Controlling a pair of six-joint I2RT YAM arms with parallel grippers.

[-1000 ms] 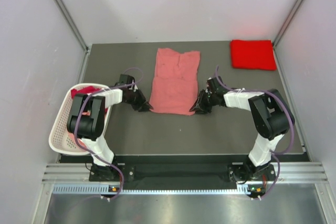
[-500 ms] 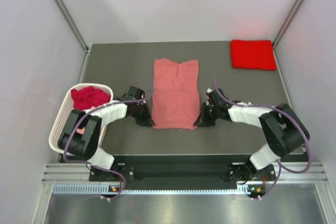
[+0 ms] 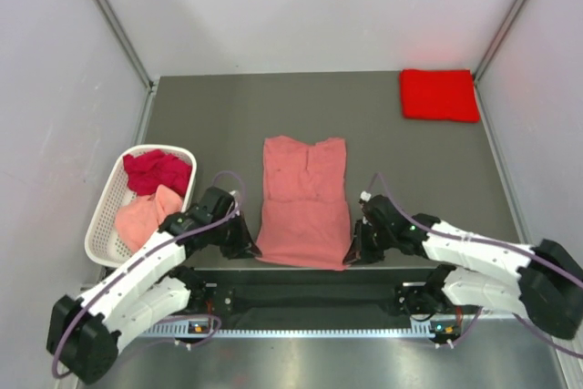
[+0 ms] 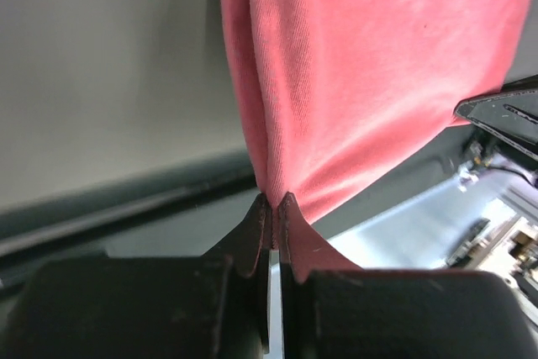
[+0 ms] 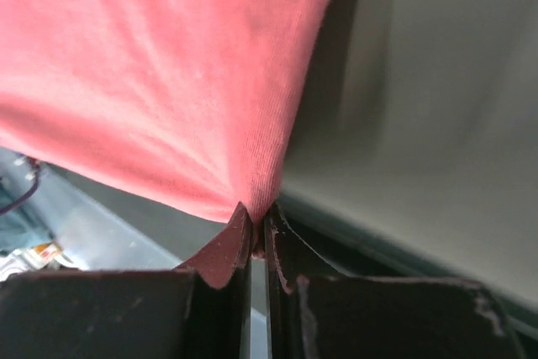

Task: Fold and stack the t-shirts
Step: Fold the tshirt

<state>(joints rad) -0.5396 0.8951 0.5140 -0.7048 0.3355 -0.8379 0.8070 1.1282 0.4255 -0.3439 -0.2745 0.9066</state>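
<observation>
Left claw and right claw pinch the salmon t-shirt by its lower-frame corners; even, level pulling should keep it flat.

Notebook: I have the spread shirt lying on the table, midway across, its near hem at the table's front edge. My left gripper sits at its near left corner and my right gripper at its near right corner, each pinching cloth. The folded shirt lies in the far right corner, well apart. The basket stands at the left edge. Inside it, the far bunched shirt lies behind the near bunched shirt.
</observation>
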